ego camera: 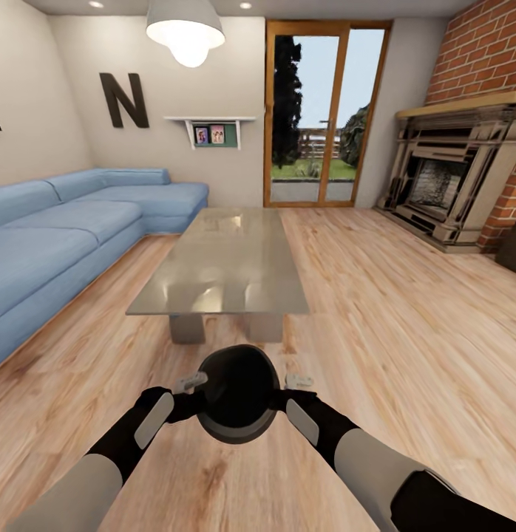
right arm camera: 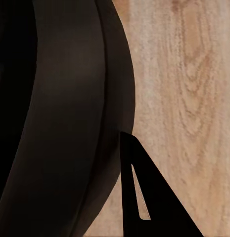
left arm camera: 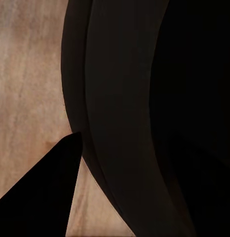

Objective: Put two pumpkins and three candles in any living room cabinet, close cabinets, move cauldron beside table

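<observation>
Cauldron carried toward the glass-topped surface, last step of the task in hand.

The surface [ego camera: 221, 266] stands just ahead, blue sofa [ego camera: 73, 236] beyond its left edge, fireplace [ego camera: 454, 177] well apart at right. Bare floor lies between, nothing blocking. The cauldron [ego camera: 238, 394] hangs clamped between left gripper [ego camera: 190, 384] and right gripper [ego camera: 299, 383]; next, I judge, lowering it beside the near edge.

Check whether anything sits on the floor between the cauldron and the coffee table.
Nothing visible does. The cauldron is flanked by the left claw and right claw, and only bare plank floor lies between it and the coffee table.
</observation>
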Motion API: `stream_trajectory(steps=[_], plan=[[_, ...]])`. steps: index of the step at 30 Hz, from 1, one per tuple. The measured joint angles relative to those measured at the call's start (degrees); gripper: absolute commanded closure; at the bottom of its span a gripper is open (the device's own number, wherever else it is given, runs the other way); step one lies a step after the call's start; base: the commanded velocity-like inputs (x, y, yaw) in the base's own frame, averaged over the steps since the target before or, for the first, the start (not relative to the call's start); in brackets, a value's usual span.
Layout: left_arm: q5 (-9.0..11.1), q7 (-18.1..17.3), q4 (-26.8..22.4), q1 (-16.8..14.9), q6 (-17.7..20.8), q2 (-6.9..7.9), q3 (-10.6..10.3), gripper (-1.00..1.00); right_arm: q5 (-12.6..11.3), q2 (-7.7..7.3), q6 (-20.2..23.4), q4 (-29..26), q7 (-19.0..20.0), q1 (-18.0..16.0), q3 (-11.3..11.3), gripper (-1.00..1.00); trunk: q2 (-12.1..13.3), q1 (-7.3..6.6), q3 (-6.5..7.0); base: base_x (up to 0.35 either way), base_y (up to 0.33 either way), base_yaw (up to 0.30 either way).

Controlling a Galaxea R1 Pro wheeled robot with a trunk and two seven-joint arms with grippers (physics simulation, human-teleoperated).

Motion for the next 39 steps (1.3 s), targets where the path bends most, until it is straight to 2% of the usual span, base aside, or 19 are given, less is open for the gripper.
stream_trajectory(steps=[15, 19, 23, 26, 39], plan=[[0.0, 0.2, 0.0, 0.0, 0.1, -0.07, 0.1, 1.00, 0.0, -0.01, 0.1, 0.0, 0.0, 0.0, 0.0, 1.00, 0.0, 0.00, 0.00, 0.329, 0.000, 0.000], [0.0, 0.0, 0.0, 0.0, -0.7, -0.06, -0.1, 1.00, -0.1, -0.08, -0.5, -0.1, 0.0, 0.0, 0.2, 1.00, 0.0, 0.03, 0.00, 0.065, 0.000, 0.000], [0.0, 0.3, 0.0, 0.0, 0.6, -0.09, 0.2, 1.00, 0.1, 0.00, 0.6, 0.0, 0.0, 0.0, -0.2, 1.00, 0.0, 0.04, 0.00, 0.005, 0.000, 0.000], [0.0, 0.1, 0.0, 0.0, -0.4, -0.07, -0.2, 1.00, -0.2, -0.07, -0.3, 0.0, 0.0, 0.0, 0.2, 1.00, 0.0, 0.12, -0.66, 0.000, 0.000, 0.000], [0.0, 0.2, 0.0, 0.0, 0.0, -0.07, 0.0, 1.00, -0.2, -0.02, -0.1, 0.1, 0.0, 0.0, 0.1, 1.00, -0.2, 0.45, -3.54, 0.000, 0.000, 0.000]])
